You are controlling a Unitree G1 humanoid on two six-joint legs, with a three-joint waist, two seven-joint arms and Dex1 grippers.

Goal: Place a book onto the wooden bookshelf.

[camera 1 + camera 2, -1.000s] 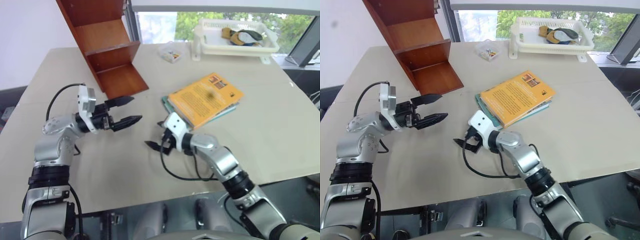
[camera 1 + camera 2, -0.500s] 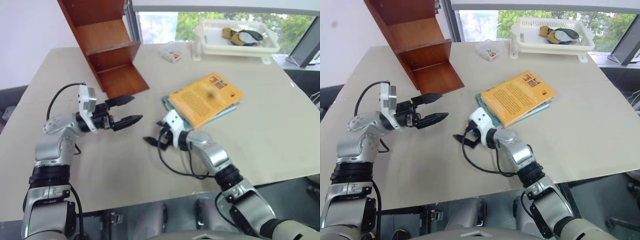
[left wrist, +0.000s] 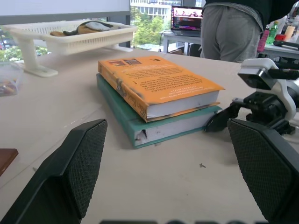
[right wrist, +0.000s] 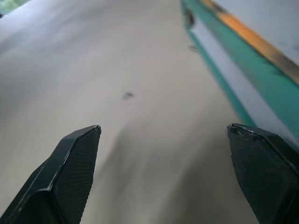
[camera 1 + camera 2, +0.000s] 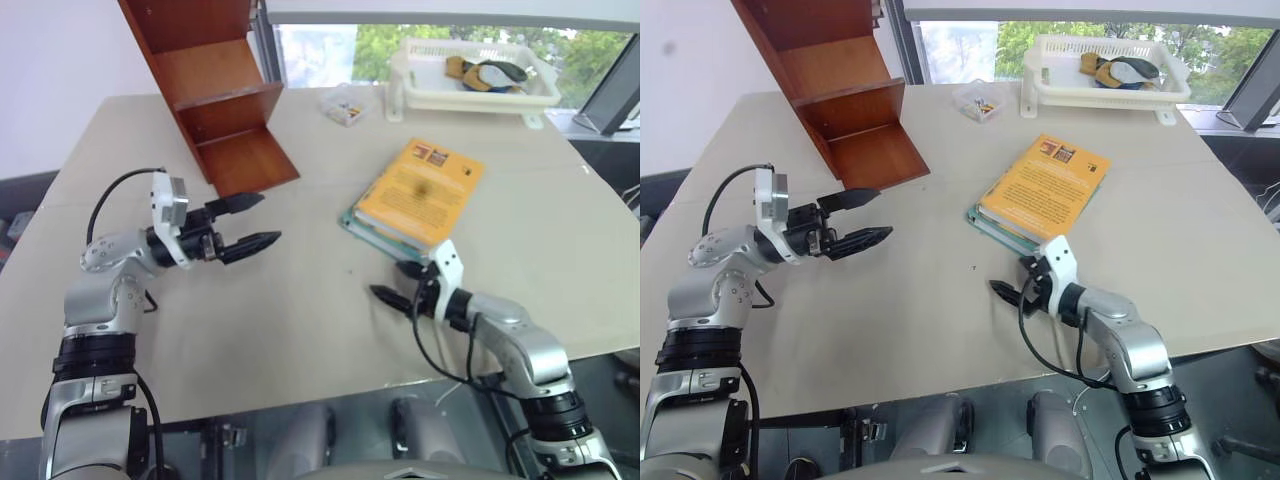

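The orange-yellow book (image 5: 420, 188) lies flat on top of a teal book (image 5: 360, 224), right of the table's middle. The wooden bookshelf (image 5: 215, 110) stands tilted at the back left. My left gripper (image 5: 268, 217) hovers open just in front of the shelf, pointing toward the books, with nothing between its fingers. My right gripper (image 5: 388, 279) is open and low over the table, right at the stack's near edge. One of its fingers (image 3: 218, 120) sits close against the teal book's corner (image 3: 205, 122). I cannot tell whether they touch.
A white plastic basket (image 5: 470, 88) holding items stands at the back right by the window. A small clear container (image 5: 343, 105) sits between it and the shelf. A person (image 3: 233, 28) stands beyond the table, near a laptop (image 3: 187, 17).
The book stack has swung round, and its near end now lies further right. My right gripper has moved right along the table, to the stack's near edge. The left gripper has stayed still.
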